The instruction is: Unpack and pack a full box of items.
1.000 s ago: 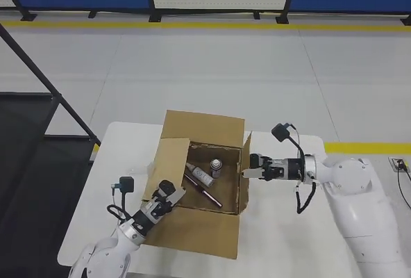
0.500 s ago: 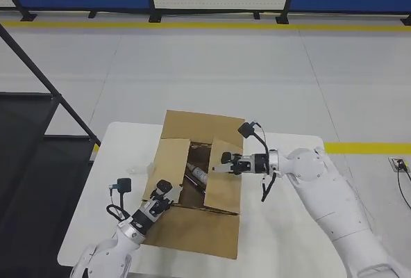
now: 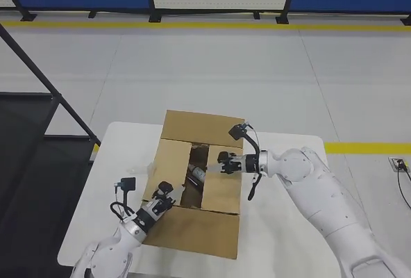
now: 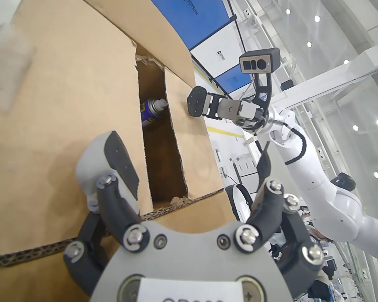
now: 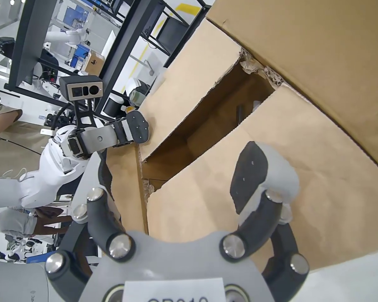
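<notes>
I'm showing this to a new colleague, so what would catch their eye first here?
A big cardboard box sits in the middle of the white table, two flaps nearly shut over it. The right gripper, open, is at the right flap; the left gripper, open, is at the left flap near the front. In the narrow gap between them a spray can shows inside.
</notes>
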`<state>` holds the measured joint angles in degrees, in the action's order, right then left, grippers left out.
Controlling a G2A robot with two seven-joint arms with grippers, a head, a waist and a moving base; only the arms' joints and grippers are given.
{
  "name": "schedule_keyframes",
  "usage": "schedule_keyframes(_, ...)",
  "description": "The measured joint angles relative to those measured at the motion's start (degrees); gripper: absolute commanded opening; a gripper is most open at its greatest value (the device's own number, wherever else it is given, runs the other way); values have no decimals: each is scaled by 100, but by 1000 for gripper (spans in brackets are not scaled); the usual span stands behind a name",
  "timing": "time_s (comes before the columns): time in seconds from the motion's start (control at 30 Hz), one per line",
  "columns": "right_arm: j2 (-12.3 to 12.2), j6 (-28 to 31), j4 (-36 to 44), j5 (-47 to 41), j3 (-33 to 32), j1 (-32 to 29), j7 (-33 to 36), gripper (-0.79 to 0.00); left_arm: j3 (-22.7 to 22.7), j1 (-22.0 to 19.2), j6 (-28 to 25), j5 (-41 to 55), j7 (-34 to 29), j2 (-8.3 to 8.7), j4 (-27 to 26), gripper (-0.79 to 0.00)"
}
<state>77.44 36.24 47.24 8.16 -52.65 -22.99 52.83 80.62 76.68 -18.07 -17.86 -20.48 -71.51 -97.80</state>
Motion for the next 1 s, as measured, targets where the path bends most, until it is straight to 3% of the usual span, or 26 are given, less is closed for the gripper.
schedule_keyframes(0.23, 15, -54, -27, 66, 61, 30, -59, 0, 32, -13, -26, 52, -1, 15, 1, 0)
schedule_keyframes(0.5, -72, 87, 275, 124, -109, -8, -138, 0, 450, 314, -356, 510, -139, 84, -605, 0)
schedule_keyframes(0.73, -217, 78, 854, 257, -373, 9, 152, 0, 1465, 855, -681, 1298, -614, 214, -1044, 0)
schedule_keyframes(0.87, -215, 77, 828, 252, -368, 7, 140, 0, 2266, 1262, -828, 1712, -1238, 320, -923, 0)
schedule_keyframes(1.0, -216, 52, 839, 240, -381, -14, 110, 0, 2727, 1564, -919, 2036, -1932, 403, -617, 0)
